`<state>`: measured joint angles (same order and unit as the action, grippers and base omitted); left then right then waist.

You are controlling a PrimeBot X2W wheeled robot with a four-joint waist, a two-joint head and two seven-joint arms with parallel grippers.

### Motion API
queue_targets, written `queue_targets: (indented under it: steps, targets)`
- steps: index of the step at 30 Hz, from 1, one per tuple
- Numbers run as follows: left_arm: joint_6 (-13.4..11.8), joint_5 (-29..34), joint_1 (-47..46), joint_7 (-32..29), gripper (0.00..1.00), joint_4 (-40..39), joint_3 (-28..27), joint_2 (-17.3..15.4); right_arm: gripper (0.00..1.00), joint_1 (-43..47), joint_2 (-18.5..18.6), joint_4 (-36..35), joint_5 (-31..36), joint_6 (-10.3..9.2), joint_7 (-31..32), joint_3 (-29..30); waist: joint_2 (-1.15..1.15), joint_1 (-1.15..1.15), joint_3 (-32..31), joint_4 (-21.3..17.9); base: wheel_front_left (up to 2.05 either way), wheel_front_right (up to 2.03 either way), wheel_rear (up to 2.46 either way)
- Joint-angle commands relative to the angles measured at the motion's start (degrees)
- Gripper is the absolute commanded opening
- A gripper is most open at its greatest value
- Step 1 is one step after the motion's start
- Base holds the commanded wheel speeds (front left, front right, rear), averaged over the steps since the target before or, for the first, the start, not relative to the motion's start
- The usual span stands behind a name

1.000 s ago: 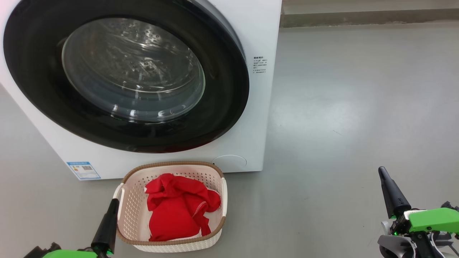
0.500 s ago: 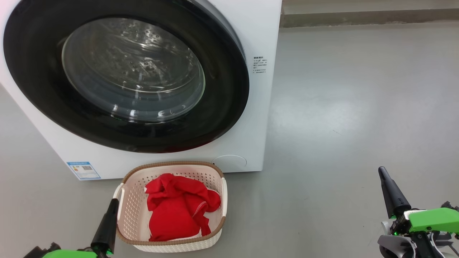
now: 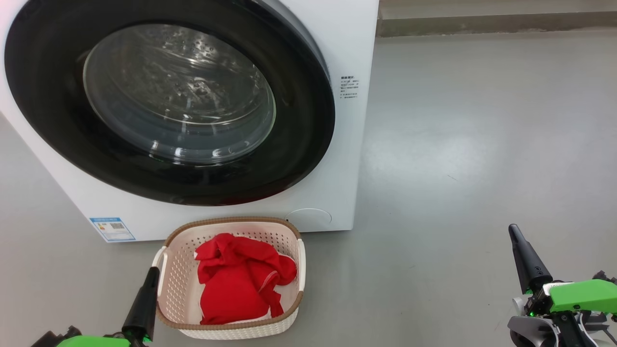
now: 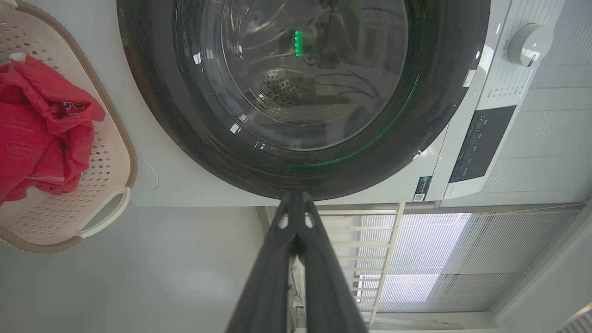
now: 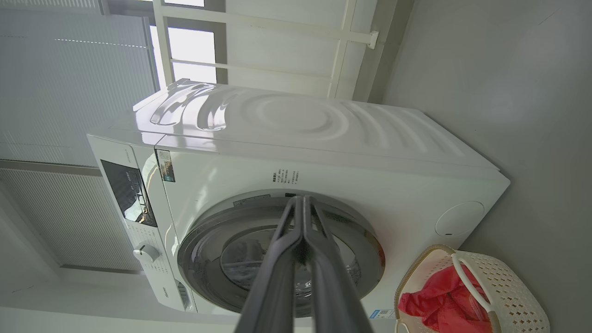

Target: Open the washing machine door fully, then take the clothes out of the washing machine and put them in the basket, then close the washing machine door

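Note:
The white washing machine (image 3: 337, 43) stands ahead with its black round door (image 3: 299, 144) closed flat against the front; through the glass I see bare steel drum. On the floor before it sits the cream basket (image 3: 176, 284) holding red clothes (image 3: 236, 282), with a sliver of white beneath. My left gripper (image 3: 153, 271) is shut and empty just left of the basket. My right gripper (image 3: 513, 228) is shut and empty, well to the right over bare floor. Wrist views show the door (image 4: 434, 115) (image 5: 217, 226), the basket (image 4: 111, 217) (image 5: 513, 286) and the clothes (image 4: 41, 134) (image 5: 439, 307).
Grey floor (image 3: 482, 144) spreads to the right of the machine. A low wall ledge (image 3: 496, 21) runs along the back. The control panel (image 4: 481, 143) and dial (image 4: 529, 44) sit above the door.

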<state>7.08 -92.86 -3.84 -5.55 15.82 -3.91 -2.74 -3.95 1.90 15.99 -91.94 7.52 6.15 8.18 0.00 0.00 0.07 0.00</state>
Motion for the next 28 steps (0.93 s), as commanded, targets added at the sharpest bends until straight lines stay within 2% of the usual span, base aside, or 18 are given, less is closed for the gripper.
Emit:
queue_targets:
  steps: [1,28]
  targets:
    - [0.41,0.32,-2.58,-0.56,0.0,-1.56,-2.16,-0.52,0.0,-2.51,0.98,-1.74,-0.18,-0.03,0.38,-1.6,0.0,0.0,0.0,0.0,0.0,0.0,0.0]
    - [0.41,0.42,-2.59,-0.66,0.0,-1.56,-2.29,-0.43,0.0,-2.51,0.98,-1.74,-0.18,-0.03,0.37,-1.6,0.0,0.0,0.0,0.0,0.0,0.0,0.0]
